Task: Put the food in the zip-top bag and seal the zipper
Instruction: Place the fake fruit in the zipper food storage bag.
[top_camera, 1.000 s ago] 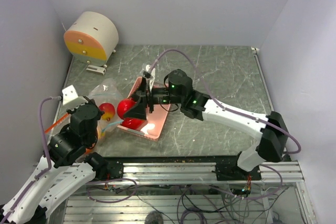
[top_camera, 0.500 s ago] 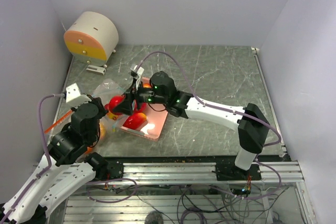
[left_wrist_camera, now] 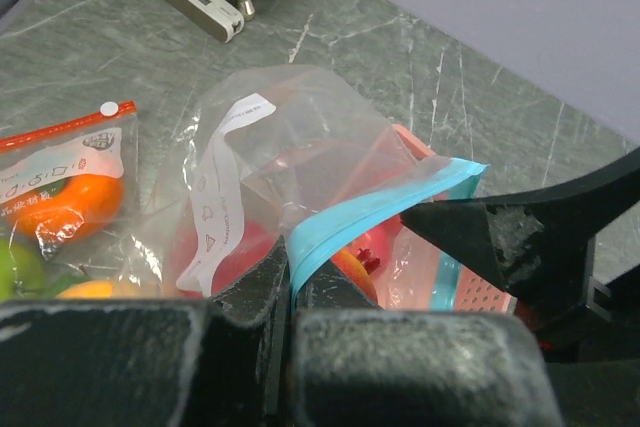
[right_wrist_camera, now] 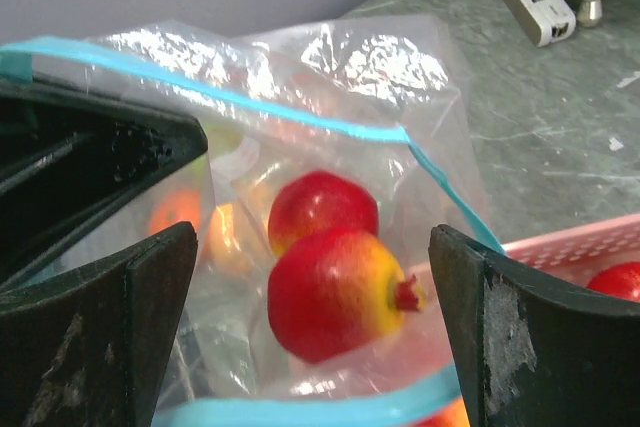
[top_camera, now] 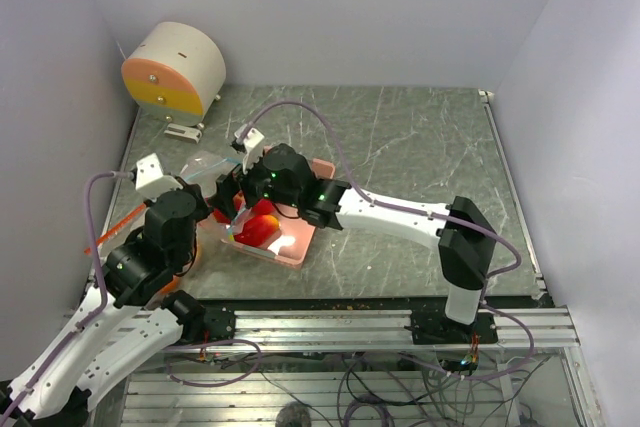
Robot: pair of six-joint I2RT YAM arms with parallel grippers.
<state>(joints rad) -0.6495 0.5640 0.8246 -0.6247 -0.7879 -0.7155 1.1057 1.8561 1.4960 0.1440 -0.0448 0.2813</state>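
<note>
Pinches teal zipper (left_wrist_camera: 370,212) at lower centre with closed left gripper (left_wrist_camera: 290,282); spreads right gripper (right_wrist_camera: 312,247) wide at zip-top bag (right_wrist_camera: 380,67) mouth, red fruit (right_wrist_camera: 335,292) mid-frame between fingers.

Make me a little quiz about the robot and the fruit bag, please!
1. True or false: the left gripper is pinching the blue zipper of the zip-top bag.
2. Pick one. The right gripper has its jaws: A) wide open, B) shut tight, C) out of every view.
3. Fill the gap: the basket next to the bag is coloured ____.

Key: 1 true; 2 A; 3 pink.
</note>
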